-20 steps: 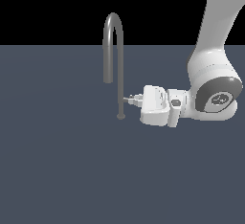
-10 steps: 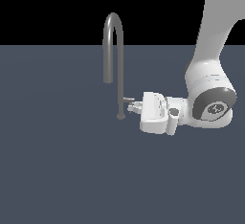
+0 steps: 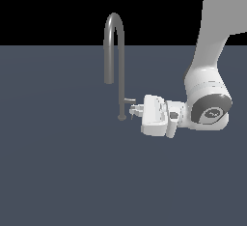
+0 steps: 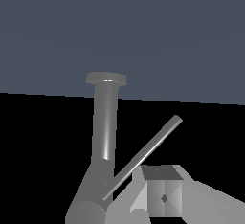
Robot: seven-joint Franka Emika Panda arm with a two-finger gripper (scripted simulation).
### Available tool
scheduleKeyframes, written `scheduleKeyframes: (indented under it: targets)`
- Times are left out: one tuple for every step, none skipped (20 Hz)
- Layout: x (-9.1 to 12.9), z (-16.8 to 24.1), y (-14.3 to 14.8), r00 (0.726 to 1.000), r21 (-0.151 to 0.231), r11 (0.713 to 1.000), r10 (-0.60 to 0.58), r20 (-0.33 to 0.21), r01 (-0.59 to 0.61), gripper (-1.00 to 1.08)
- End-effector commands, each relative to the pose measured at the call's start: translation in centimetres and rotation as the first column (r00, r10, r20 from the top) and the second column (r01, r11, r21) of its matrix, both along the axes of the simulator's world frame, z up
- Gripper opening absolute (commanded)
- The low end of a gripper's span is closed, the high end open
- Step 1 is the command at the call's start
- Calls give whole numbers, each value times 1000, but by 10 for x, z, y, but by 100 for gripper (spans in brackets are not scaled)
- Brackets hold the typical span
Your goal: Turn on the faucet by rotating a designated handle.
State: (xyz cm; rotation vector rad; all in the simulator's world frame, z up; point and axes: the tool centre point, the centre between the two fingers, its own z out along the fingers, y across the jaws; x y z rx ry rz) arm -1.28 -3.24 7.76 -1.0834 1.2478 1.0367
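The faucet (image 3: 117,61) stands upright on the dark tabletop (image 3: 58,172), its arched spout curving toward the exterior view's left. The handle (image 3: 129,100) juts from the lower stem toward the exterior view's right. The end effector (image 3: 135,110) lies level, reaching in from that side, with its fingertips at the handle; whether they are spread or pinching it cannot be told. In the wrist view one finger (image 4: 162,196) sits just beside the slim blade.

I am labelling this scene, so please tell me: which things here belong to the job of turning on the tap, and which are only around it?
Belong to the job:
- tall grey metal gooseneck faucet
- small thin grey metal handle on its stem
- white gripper beside that handle

Only around:
- flat dark blue-grey surface; nothing else lies there
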Motion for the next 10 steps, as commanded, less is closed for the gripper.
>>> scheduleKeyframes:
  targets:
    - [-8, -31, 2, 999, -6, 1000, -8, -49, 8, -100]
    - [2, -1, 0, 1000, 0, 1000, -1, 1, 1, -100]
    - [3, -5, -1, 1000, -1, 1000, -1, -3, 1, -100]
    - [4, -8, -1, 1000, -1, 1000, -2, -6, 2, -100]
    - [6, -12, -1, 1000, -1, 1000, -2, -10, 2, -100]
    - [7, -15, -1, 1000, -2, 1000, -3, -14, 3, -100]
    - [9, -18, -2, 1000, -2, 1000, -4, -17, 3, -100]
    - [10, -22, -2, 1000, -3, 1000, -4, -21, 4, -100]
    - [11, -25, -2, 1000, -3, 1000, -5, -25, 4, -100]
    - [13, -29, -2, 1000, -4, 1000, -5, -28, 5, -100]
